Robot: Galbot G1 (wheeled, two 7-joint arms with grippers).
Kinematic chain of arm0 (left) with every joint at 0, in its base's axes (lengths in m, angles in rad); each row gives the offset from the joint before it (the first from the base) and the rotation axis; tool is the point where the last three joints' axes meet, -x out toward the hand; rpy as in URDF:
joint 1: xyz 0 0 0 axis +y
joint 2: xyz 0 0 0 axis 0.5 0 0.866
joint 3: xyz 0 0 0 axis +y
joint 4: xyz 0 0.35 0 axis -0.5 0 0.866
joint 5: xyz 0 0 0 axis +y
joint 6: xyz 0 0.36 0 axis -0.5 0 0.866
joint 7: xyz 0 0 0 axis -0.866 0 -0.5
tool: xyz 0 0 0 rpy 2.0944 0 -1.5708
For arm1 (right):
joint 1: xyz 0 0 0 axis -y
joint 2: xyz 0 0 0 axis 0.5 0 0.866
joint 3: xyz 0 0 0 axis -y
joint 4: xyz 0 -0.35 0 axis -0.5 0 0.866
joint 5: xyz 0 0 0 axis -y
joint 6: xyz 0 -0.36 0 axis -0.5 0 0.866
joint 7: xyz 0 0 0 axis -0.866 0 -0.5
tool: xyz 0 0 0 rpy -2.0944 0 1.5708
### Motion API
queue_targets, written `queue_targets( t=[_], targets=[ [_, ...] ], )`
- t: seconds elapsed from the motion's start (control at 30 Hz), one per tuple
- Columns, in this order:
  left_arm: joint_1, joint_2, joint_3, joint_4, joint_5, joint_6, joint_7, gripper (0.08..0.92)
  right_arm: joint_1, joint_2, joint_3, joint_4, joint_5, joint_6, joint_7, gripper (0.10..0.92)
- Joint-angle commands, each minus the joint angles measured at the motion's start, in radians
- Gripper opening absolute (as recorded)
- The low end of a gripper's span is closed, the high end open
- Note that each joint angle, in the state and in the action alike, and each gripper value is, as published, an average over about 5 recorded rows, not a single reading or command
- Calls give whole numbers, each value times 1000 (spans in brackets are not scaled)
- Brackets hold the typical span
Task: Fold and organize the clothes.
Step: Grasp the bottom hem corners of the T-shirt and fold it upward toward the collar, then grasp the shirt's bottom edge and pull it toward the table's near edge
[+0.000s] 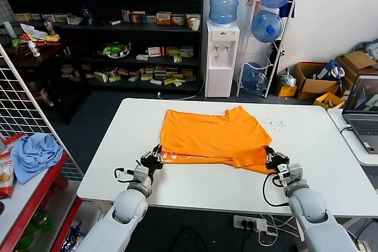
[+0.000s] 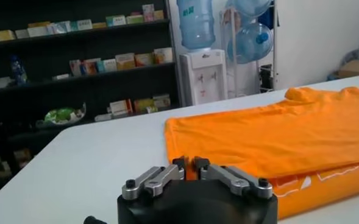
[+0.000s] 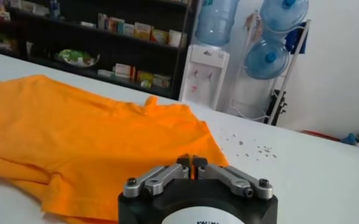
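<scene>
Both grippers rest low on the white table (image 1: 195,193), at the near edge of the orange T-shirt (image 1: 212,137). Left gripper (image 1: 155,159) is at the shirt's near left corner; in its wrist view the two fingertips (image 2: 179,163) stand very close together with only a thin gap, and I cannot tell if cloth is between them. Right gripper (image 1: 273,159) is at the near right corner; its fingertips (image 3: 183,162) also stand almost together over the orange hem, and a hold on the cloth cannot be confirmed.

Each forearm comes up from the near table edge, angled inward to the shirt, with a black cable looping beside each wrist.

Folded once, the shirt lies flat on the middle of the table, the upper layer covering most of the lower one. Pale letters show on the lower layer at the near edge, but they are too small to read.

To the robot's left, a light blue cloth (image 1: 35,154) lies on a red shelf. A laptop (image 1: 363,113) stands on the right side.
</scene>
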Motion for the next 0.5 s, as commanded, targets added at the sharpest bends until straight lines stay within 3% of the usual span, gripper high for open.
queue_targets(
  t=[0.03, 0.23, 0.5],
  targets=[
    [-4, 18, 9, -13, -66, 18, 10, 306, -26, -36, 3, 74, 69, -109, -8, 371],
    [75, 78, -16, -102, -151, 89, 6, 479, -138, -87, 44, 194, 87, -228, -21, 553],
    [102, 96, -47, -131, -271, 177, -5, 705, -197, -89, 55, 203, 68, -261, -40, 787]
  ],
)
